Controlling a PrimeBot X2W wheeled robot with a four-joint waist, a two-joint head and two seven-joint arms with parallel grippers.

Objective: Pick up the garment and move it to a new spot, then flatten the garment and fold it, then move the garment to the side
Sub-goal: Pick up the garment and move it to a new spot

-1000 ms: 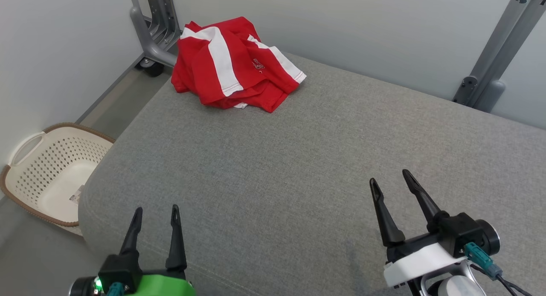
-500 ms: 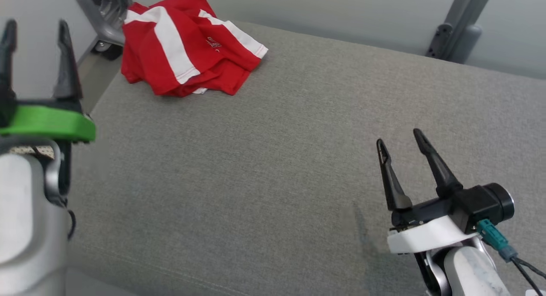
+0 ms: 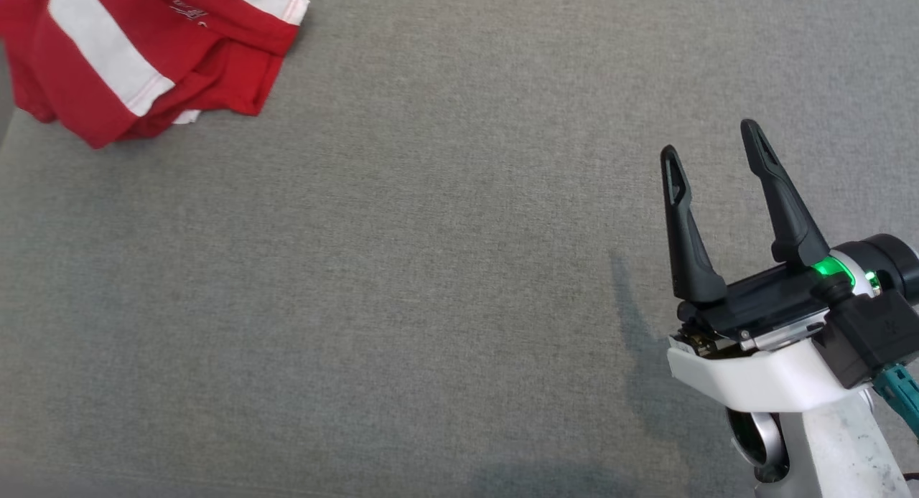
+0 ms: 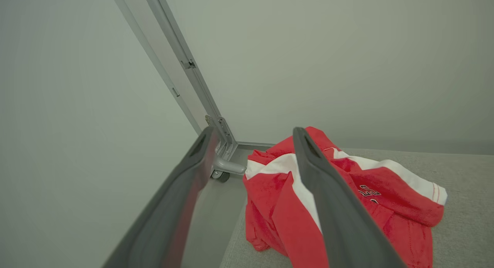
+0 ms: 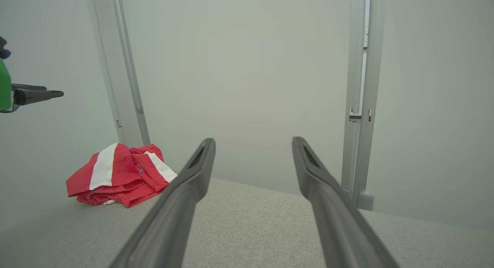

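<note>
Garment (image 3: 201, 46), red with white bands, lies crumpled at the upper left of the head view, partly cut off by the frame edge. Nearest, at the lower right, the right gripper (image 3: 709, 139) hangs over the grey cushion (image 3: 431, 283), its two dark fingers spread with nothing between them; a wide stretch of plain cushion separates it from the cloth. In the left wrist view the left gripper (image 4: 254, 131) is likewise spread and empty, one finger overlapping the garment, which lies at lower centre by the cushion's edge. Just behind stands a grey metal post (image 4: 185, 63) with a caster (image 4: 220, 177) at its foot, then the pale wall (image 5: 247, 67) and, in the right wrist view, a second post (image 5: 361, 106)
</note>
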